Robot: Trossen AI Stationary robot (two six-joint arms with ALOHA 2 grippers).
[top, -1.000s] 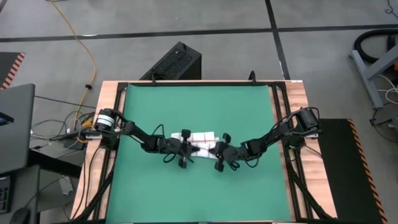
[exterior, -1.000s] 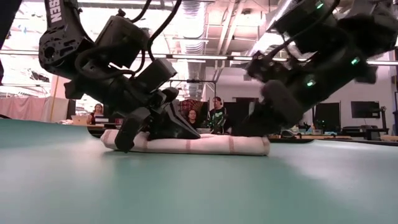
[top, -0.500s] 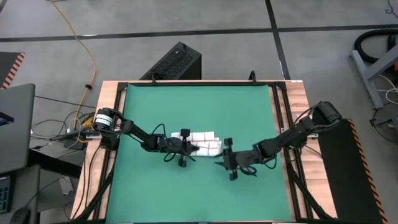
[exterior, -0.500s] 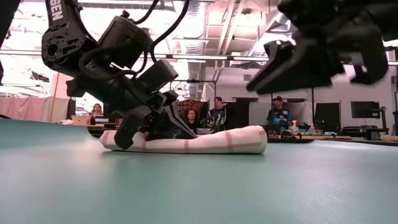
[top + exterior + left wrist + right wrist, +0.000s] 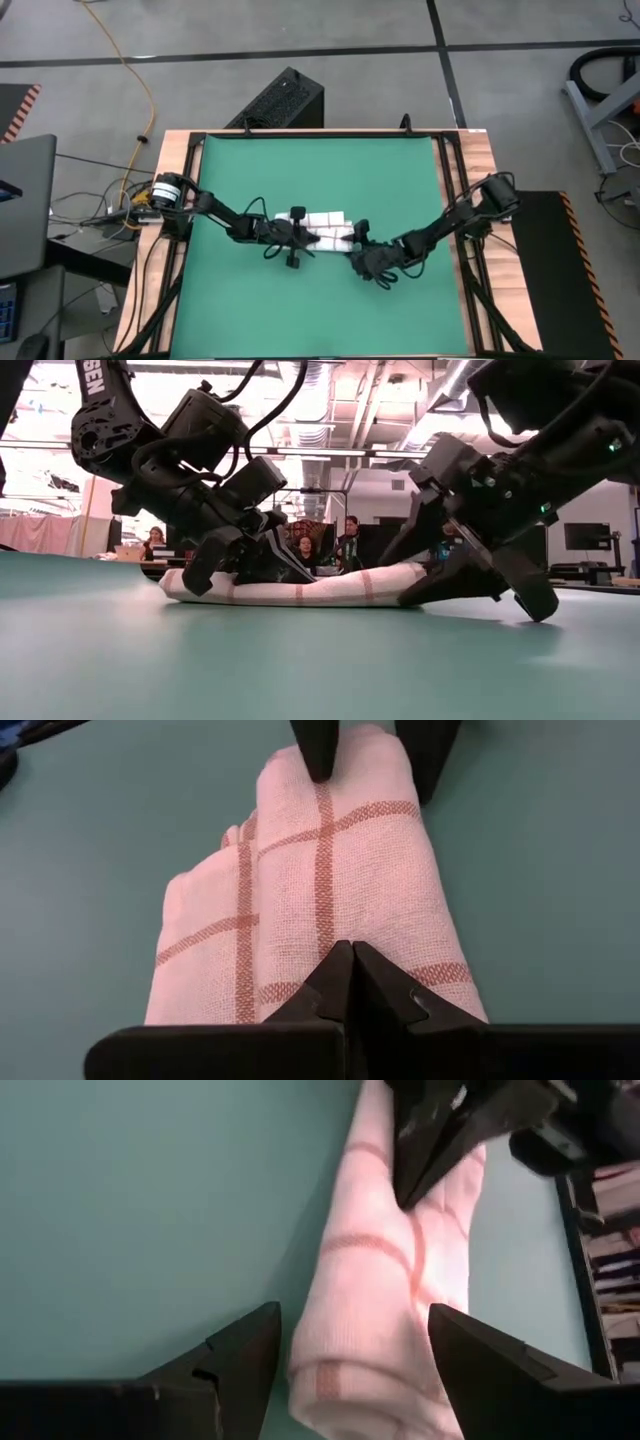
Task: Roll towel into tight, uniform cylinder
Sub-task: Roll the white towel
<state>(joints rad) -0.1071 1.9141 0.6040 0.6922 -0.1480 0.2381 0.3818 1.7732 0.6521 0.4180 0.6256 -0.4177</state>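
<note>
The towel [image 5: 326,222], white with red-brown checks, lies folded into a short strip on the middle of the green mat [image 5: 300,165]. It also shows in the low view [image 5: 330,588]. My left gripper [image 5: 308,240] is shut, with its tips pressed on top of the towel's left part [image 5: 352,955]. My right gripper [image 5: 354,250] is open at the towel's right end. In the right wrist view [image 5: 352,1320] its fingers [image 5: 240,1350] straddle the end of the towel [image 5: 390,1270] without closing on it.
A black box [image 5: 280,100] stands on the floor behind the table. The table's wooden border [image 5: 175,180] frames the mat. People [image 5: 350,540] sit in the room beyond the table in the low view. Bare mat lies all around the towel.
The right gripper pulled away from the towel's right end, then came back to it with its fingers open. The left gripper has stayed on the towel.
</note>
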